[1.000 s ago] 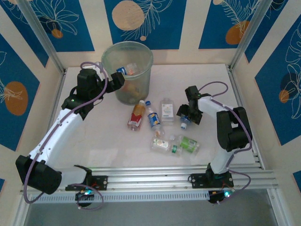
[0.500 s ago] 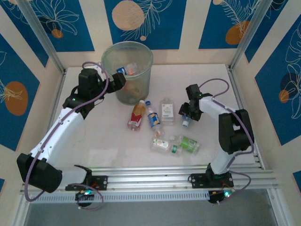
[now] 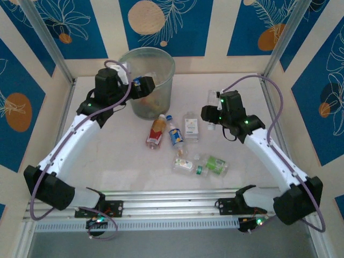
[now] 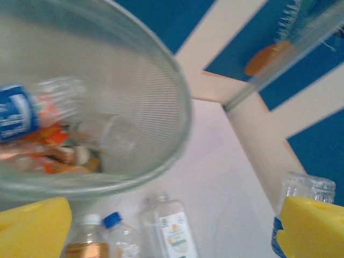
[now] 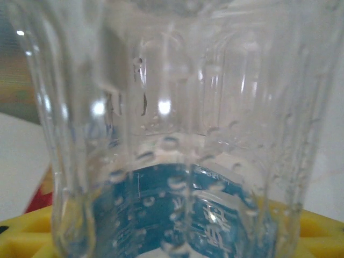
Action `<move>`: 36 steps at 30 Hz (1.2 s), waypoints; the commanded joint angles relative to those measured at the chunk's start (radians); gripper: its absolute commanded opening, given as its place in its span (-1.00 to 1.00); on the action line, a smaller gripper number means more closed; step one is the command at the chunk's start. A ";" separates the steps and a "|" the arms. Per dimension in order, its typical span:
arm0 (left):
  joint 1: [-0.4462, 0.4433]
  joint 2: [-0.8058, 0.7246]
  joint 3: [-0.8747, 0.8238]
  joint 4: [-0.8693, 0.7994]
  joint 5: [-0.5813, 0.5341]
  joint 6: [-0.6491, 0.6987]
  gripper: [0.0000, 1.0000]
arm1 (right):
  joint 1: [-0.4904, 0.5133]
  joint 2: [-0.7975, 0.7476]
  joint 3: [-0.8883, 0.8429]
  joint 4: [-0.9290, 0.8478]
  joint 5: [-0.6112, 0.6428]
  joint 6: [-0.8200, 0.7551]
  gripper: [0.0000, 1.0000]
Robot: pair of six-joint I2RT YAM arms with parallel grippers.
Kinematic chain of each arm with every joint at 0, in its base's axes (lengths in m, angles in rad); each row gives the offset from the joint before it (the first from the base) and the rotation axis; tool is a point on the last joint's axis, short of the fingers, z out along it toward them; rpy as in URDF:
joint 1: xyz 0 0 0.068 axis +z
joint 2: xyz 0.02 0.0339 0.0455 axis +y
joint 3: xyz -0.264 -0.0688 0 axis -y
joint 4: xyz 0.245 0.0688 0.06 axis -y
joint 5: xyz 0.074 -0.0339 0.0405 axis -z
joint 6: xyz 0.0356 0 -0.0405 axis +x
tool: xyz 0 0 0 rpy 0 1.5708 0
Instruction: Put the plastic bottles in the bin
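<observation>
The bin (image 3: 164,60) stands at the back left with several plastic bottles inside; a blue-labelled one (image 4: 16,110) lies among orange ones. My left gripper (image 3: 143,86) hovers open at the bin's near rim (image 4: 180,129), its yellow fingers (image 4: 32,228) wide apart with nothing between them. My right gripper (image 3: 212,111) is raised right of centre, shut on a clear bottle with a blue label (image 3: 213,97), held level. Up close, that bottle (image 5: 177,134) lies between the yellow pads (image 5: 32,231). Several more bottles (image 3: 175,134) lie on the table.
On the white table lie an orange-labelled bottle (image 3: 156,131), two white-labelled ones (image 3: 190,126) and a green-labelled one (image 3: 184,164) (image 3: 215,164). Metal frame posts (image 3: 277,40) stand at the back corners. A rail (image 3: 177,196) runs along the near edge.
My right gripper closed on the blue-capped bottle and lifted it off the table, swinging back and left. My left gripper rose slightly toward the bin's rim, still open.
</observation>
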 commanded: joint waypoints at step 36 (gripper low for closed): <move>-0.263 0.276 0.363 -0.060 0.462 0.193 0.99 | 0.244 -0.116 0.013 0.280 -0.116 -0.181 0.12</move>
